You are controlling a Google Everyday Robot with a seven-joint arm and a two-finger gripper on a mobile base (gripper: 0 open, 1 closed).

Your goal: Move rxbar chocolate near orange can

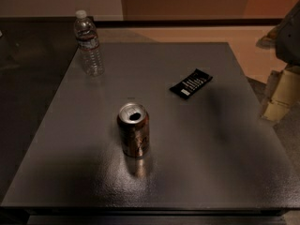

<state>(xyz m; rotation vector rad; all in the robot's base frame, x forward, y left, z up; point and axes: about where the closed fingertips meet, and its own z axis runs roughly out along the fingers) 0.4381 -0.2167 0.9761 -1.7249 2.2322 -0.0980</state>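
Note:
The rxbar chocolate (191,83) is a flat black wrapper with white text. It lies at an angle on the grey table (197,172), right of centre toward the back. The orange can (133,129) stands upright near the table's middle, with its silver top and open tab hole showing, about a can-length to the front left of the bar. My gripper (282,95) shows as pale blocky parts at the right edge of the view, beyond the table's right side. It is well apart from the bar and holds nothing that I can see.
A clear plastic water bottle (88,42) with a white cap stands upright at the table's back left corner. A grey part of my arm (289,32) fills the upper right corner. A dark surface (28,64) adjoins the table on the left. The floor behind is tan.

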